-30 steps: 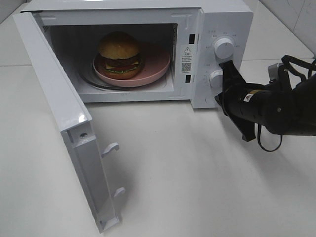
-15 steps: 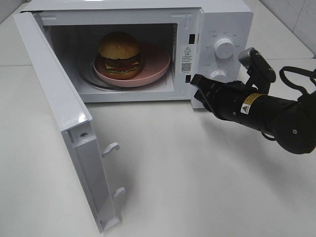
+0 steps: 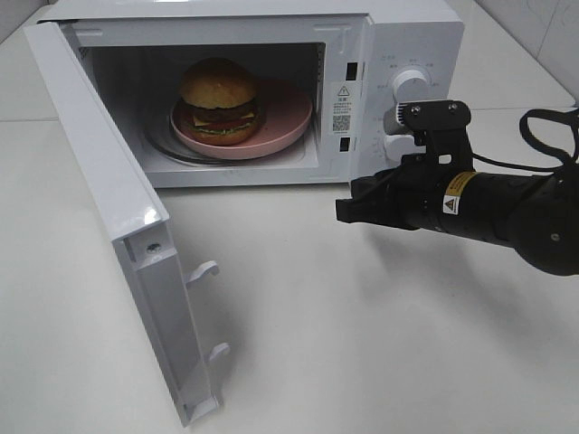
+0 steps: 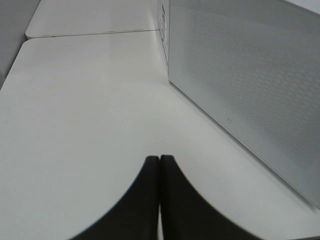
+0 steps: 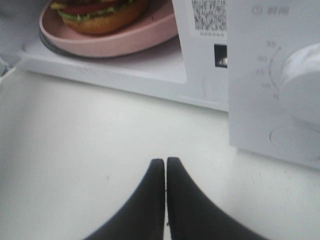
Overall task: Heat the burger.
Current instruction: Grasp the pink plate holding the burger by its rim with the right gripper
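Door open at 8 o'clock | burger inside | right end effector pinched empty | risk: shove slides microwave.

A white, smooth table with a faint sheen carries everything. A thin seam runs across it towards the back, splitting the top into two slabs.

Only one thing stands directly on it: a white microwave, set at the back edge of the working area, its front facing the open stretch of table. Its base sits flat on the surface. Its door is swung wide open on the left, reaching out over the table towards the front and casting a soft shadow there. Whether the door's lower corner touches the table cannot be told. The left wrist view shows the microwave's open door from its outer side.
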